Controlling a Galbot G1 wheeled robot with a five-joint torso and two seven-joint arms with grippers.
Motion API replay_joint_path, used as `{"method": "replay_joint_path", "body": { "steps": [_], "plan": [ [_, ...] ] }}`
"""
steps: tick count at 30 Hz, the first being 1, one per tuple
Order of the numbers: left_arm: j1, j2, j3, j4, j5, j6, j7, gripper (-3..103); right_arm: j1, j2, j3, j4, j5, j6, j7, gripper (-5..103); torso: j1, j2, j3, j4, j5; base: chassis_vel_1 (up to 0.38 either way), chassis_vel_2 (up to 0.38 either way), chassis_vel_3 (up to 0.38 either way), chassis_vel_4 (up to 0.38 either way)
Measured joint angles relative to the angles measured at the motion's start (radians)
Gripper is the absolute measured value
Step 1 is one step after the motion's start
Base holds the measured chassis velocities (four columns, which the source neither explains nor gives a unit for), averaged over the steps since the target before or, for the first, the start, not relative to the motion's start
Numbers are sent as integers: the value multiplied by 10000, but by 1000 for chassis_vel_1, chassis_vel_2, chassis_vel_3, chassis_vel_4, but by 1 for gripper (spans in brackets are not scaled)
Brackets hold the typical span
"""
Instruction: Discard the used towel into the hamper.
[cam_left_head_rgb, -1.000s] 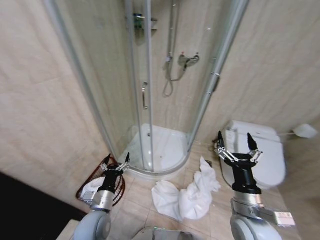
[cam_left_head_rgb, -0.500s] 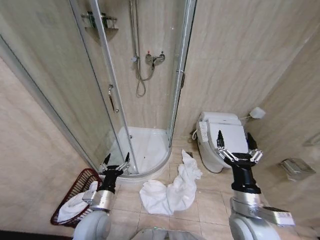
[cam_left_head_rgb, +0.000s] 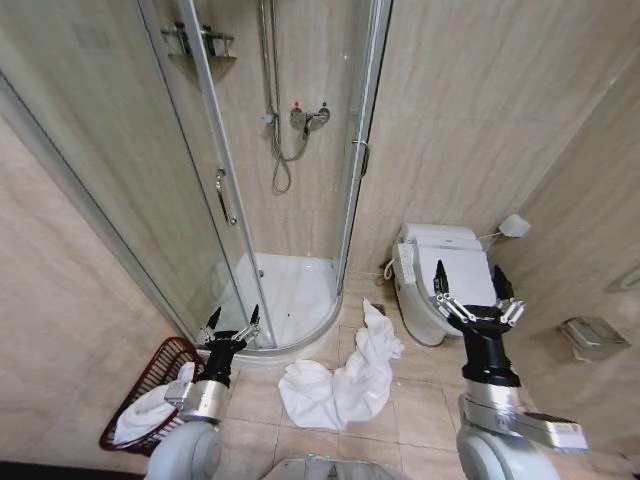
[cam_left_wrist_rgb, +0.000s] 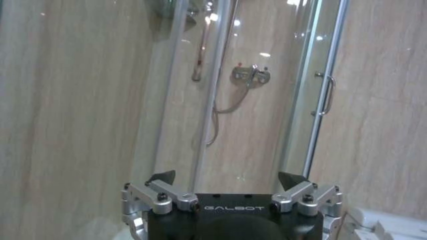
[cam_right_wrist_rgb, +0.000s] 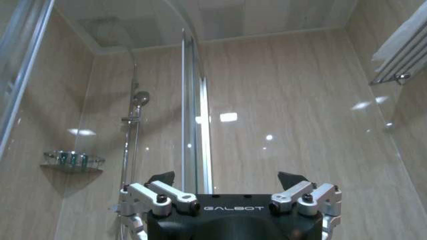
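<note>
A crumpled white used towel (cam_left_head_rgb: 340, 382) lies on the tiled floor in front of the shower, between my two arms. The hamper (cam_left_head_rgb: 128, 418), a dark reddish-brown wicker basket, stands at the lower left against the wall with white cloth inside it. My left gripper (cam_left_head_rgb: 231, 322) points forward beside the hamper, open and empty; the left wrist view shows its fingers (cam_left_wrist_rgb: 162, 178) spread. My right gripper (cam_left_head_rgb: 470, 288) is raised in front of the toilet, open and empty, right of the towel, fingers (cam_right_wrist_rgb: 293, 180) apart in the right wrist view.
A curved glass shower enclosure (cam_left_head_rgb: 215, 190) with a white tray (cam_left_head_rgb: 295, 295) stands ahead. A white toilet (cam_left_head_rgb: 440, 275) sits at the right against the wall. A paper holder (cam_left_head_rgb: 592, 335) is on the right wall. A towel rail (cam_right_wrist_rgb: 400, 50) hangs high.
The head camera swung to the right a second ago, shifting the whole scene; over the last half second nothing has moved. Both grippers stay raised and open.
</note>
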Motion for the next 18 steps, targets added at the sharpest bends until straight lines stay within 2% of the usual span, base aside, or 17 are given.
{"method": "replay_joint_path", "body": {
  "steps": [18],
  "plan": [
    [0,0,0,0,0,0,0,100,-20,4,46,-4,14,37,15,100,0,-2,0,0,0,-87,-84,86,82]
  ]
}}
